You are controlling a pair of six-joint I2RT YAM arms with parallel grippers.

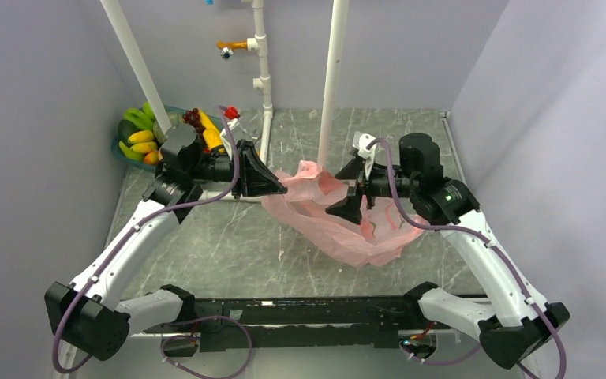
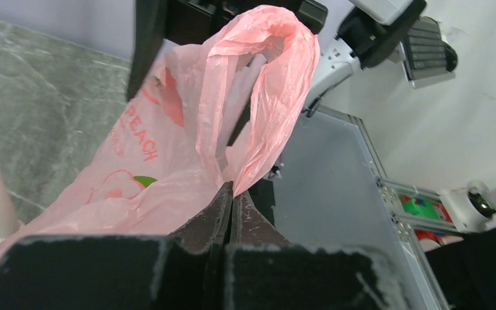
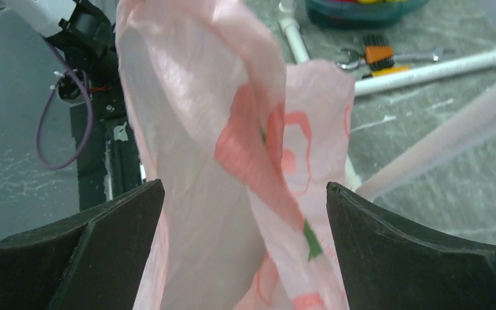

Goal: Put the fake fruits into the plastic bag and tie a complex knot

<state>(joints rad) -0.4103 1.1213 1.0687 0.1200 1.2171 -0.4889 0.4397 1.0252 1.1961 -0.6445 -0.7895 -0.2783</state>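
Note:
The pink plastic bag [image 1: 339, 225] lies slack mid-table, its top lifted between the two arms. My left gripper [image 1: 281, 188] is shut on a fold of the bag's film [image 2: 232, 188], and a handle loop [image 2: 278, 58] stands up beyond it. My right gripper [image 1: 349, 190] is wide open; bag film [image 3: 232, 168] hangs loose between its fingers [image 3: 119, 226], unclamped. The fake fruits [image 1: 146, 136], yellow and green bananas and dark grapes, sit in the teal basin at the back left. No knot is in view.
The teal basin [image 1: 120, 147] stands in the back left corner. White PVC pipes [image 1: 330, 87] rise from the table behind the bag. A wrench and an orange tool [image 3: 376, 55] lie by a floor pipe [image 3: 439, 68].

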